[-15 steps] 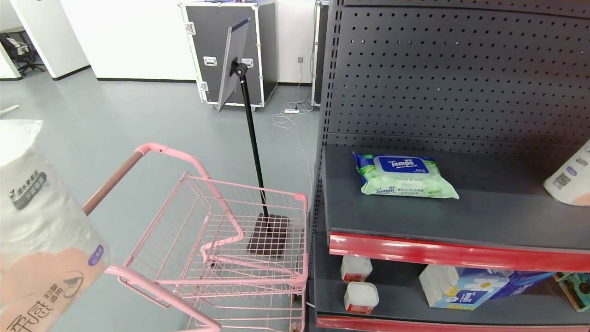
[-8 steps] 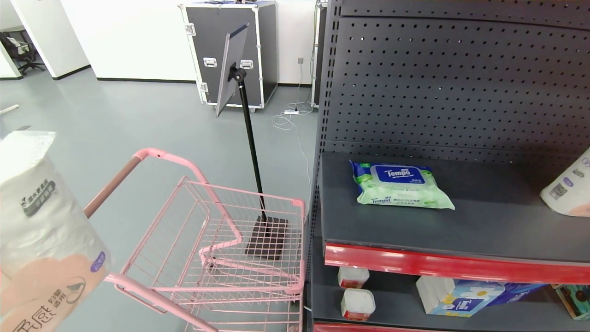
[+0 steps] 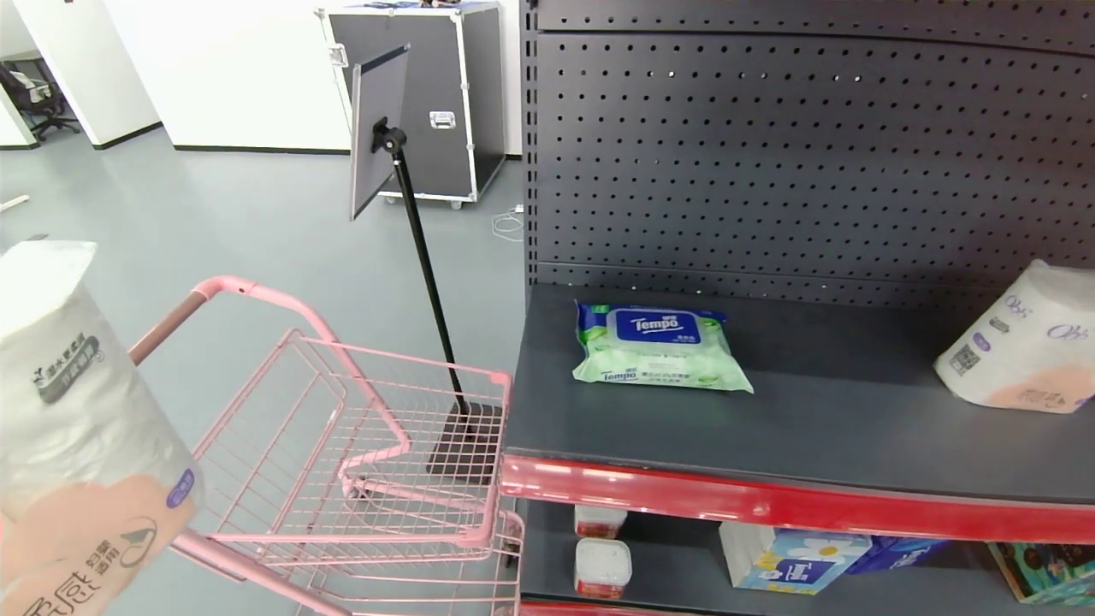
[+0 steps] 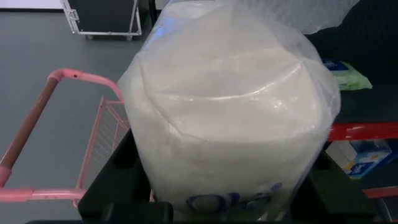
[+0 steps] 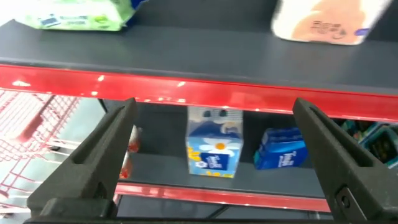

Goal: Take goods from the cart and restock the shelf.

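**Roll pack held beside the cart, shelf not yet reached**

The left fingers [image 4: 102,190] are clamped on either side of a roll pack [image 4: 224,118], a soft bundle in loose, glossy film. The right fingers [image 5: 93,162] stand wide apart with nothing between them, facing the red front edge of the shelf [image 5: 205,84].

In the head view the roll pack [image 3: 77,428] sits at the lower left of the frame, beside the cart [image 3: 248,287] and well apart from the shelf [image 3: 813,419] at centre right. On the shelf lie the wipes [image 3: 654,346] at centre and a second pack [image 3: 1022,351] at the right edge, with bare board between them.

Likely hazards:
- The film may slide in the grip.
- A low carry may strike the cart handle or the red edge.
- A wide placement may push the wipes.
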Tool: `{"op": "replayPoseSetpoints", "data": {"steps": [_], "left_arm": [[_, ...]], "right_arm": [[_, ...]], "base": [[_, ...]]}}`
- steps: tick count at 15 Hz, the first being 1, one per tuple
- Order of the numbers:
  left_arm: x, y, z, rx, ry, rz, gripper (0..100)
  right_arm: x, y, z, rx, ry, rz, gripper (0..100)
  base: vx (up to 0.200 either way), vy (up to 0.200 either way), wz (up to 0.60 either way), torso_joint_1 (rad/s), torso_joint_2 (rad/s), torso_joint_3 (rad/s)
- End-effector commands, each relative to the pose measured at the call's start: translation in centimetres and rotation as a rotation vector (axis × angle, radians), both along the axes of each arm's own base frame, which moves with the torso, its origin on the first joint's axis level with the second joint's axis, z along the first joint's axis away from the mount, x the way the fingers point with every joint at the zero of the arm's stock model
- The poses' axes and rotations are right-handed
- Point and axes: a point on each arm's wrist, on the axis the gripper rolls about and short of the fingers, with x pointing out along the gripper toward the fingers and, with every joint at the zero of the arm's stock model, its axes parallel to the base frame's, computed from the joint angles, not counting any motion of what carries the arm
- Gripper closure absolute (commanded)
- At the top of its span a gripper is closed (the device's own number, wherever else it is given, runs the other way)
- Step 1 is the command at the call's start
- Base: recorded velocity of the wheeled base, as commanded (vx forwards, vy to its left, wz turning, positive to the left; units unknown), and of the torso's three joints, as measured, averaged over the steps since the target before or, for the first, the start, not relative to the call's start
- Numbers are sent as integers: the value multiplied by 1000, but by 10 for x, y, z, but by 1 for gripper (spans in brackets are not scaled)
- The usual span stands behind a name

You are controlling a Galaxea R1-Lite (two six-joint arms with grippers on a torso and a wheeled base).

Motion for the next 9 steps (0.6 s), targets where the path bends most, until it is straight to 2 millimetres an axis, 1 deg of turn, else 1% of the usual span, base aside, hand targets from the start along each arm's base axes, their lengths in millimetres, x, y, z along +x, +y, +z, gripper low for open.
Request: {"op": "replayPoseSetpoints", "data": {"steps": [1, 9], "left_arm": [[0, 0, 0, 10, 1, -1, 100], [1, -1, -1, 20, 5, -4, 100]], "right_arm": [[0, 0, 0, -1, 0, 0, 0], [0, 0, 0, -2, 0, 1, 0]], "base": [[0, -200, 0, 2, -2, -2], [0, -200, 0, 1, 4, 2]]}}
